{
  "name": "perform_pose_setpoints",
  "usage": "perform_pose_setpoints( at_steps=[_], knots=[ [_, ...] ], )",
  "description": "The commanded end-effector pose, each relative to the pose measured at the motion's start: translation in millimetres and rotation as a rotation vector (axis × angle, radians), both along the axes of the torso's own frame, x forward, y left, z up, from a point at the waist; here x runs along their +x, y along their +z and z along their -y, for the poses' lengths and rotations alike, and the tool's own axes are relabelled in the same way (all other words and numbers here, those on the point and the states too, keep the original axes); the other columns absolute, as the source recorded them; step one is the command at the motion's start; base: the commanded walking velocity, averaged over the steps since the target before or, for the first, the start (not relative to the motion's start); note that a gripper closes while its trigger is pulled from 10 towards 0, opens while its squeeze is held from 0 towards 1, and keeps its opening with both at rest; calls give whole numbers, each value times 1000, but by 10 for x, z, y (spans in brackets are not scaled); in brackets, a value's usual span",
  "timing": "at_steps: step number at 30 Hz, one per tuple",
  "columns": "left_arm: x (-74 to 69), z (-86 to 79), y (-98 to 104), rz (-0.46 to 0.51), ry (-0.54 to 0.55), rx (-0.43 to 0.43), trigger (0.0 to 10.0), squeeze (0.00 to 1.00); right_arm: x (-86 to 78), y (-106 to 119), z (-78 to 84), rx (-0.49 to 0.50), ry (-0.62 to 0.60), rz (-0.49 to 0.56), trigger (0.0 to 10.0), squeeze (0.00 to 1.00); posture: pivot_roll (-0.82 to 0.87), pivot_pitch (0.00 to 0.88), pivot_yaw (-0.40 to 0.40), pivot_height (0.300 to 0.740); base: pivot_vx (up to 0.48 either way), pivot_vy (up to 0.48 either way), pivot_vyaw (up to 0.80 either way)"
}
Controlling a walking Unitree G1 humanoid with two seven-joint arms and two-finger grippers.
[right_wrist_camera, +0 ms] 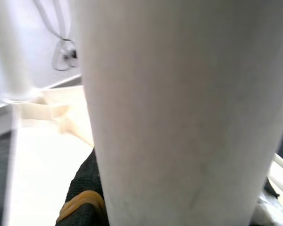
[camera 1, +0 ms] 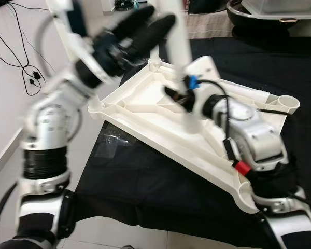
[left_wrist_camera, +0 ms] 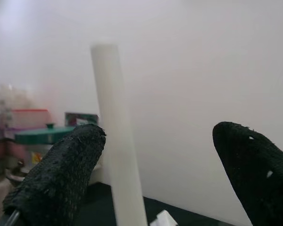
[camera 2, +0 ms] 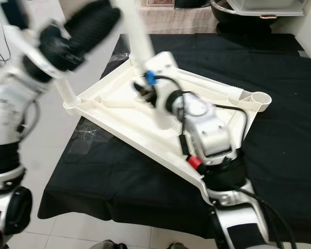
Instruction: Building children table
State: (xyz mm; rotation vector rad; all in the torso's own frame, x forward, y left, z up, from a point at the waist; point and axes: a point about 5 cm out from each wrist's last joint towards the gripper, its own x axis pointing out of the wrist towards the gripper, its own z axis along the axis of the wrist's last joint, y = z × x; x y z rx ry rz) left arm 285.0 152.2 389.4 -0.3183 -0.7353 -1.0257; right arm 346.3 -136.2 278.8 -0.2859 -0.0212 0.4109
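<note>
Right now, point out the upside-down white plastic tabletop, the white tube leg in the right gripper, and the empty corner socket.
White plastic tabletop [camera 1: 145, 111]: left eye view, ribbed underside.
White tube leg [camera 1: 180, 46]: left eye view, mid-shaft.
Empty corner socket [camera 1: 286, 102]: left eye view, round rim.

The upside-down table top [camera 1: 145, 111] is smooth white plastic, a little shiny. The leg [left_wrist_camera: 117, 141] is smooth white plastic too. A soft, dull black cloth [camera 1: 145, 187] covers the surface. The left tool's fingers [left_wrist_camera: 61, 179] look rough and bumpy.

Left end effector [camera 1: 145, 26] spread wide, right arm bent.
</note>
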Motion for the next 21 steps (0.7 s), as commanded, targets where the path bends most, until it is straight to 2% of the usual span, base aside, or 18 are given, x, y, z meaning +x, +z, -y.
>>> perform_pose_setpoints(
  at_steps=[1, 5, 7, 8, 9, 10, 11, 12, 14, 15, 16, 17, 18, 19, 20, 21],
  knots=[
    [-90, -135, 45, 22, 47, -16, 10000, 1000, 20, 40, 40, 11, -29, 25, 0, 0, -60, 108, 50, 740, 0, 0, 0],
    [-161, -223, 87, 42, 83, -27, 10000, 1000, 52, 62, 133, 32, -83, 39, 0, 0, -58, 105, 49, 740, 0, 0, 0],
    [-209, -275, 84, 34, 107, -30, 10000, 1000, 90, 117, 233, 104, -145, 63, 0, 0, -54, 101, 50, 740, 0, 0, 0],
    [-209, -275, 84, 34, 107, -30, 10000, 1000, 90, 117, 233, 104, -145, 63, 0, 0, -54, 101, 50, 740, 0, 0, 0],
    [-199, -277, -16, -8, 135, -16, 10000, 1000, 106, 175, 287, 169, -167, 89, 0, 0, -52, 96, 50, 740, 0, 0, 0],
    [-167, -257, -159, -61, 169, 3, 10000, 933, 112, 231, 329, 234, -177, 111, 2941, 0, -52, 93, 50, 740, 0, 0, 0],
    [-167, -257, -159, -61, 169, 3, 10000, 933, 112, 231, 329, 234, -177, 111, 2941, 0, -52, 93, 50, 740, 0, 0, 0],
    [-95, -181, -393, -147, 201, 26, 10000, 314, 104, 294, 358, 296, -165, 138, 8510, 0, -54, 91, 53, 740, 0, 0, 0],
    [-95, -181, -393, -147, 201, 26, 10000, 314, 104, 294, 358, 296, -165, 138, 8510, 0, -54, 91, 53, 740, 0, 0, 0],
    [-15, -74, -708, -261, 245, 69, 10000, 0, 89, 355, 390, 346, -156, 169, 10000, 0, -58, 87, 53, 740, 0, 0, 0],
    [-15, -74, -708, -261, 245, 69, 10000, 0, 89, 355, 390, 346, -156, 169, 10000, 0, -58, 87, 53, 740, 0, 0, 0],
    [23, 48, -1057, -368, 279, 148, 10000, 0, 65, 396, 407, 384, -133, 191, 10000, 0, -64, 89, 51, 740, 0, 0, 0],
    [23, 48, -1057, -368, 279, 148, 10000, 0, 65, 396, 407, 384, -133, 191, 10000, 0, -64, 89, 51, 740, 0, 0, 0],
    [39, 150, -1411, -500, 317, 186, 10000, 0, 31, 416, 408, 402, -98, 209, 10000, 0, -61, 93, 46, 740, 0, 0, 0],
    [39, 150, -1411, -500, 317, 186, 10000, 0, 31, 416, 408, 402, -98, 209, 10000, 0, -61, 93, 46, 740, 0, 0, 0],
    [20, 227, -1695, -598, 360, 220, 10000, 0, -7, 412, 384, 406, -54, 218, 10000, 0, -60, 97, 47, 740, 0, 0, 0]
  ],
)
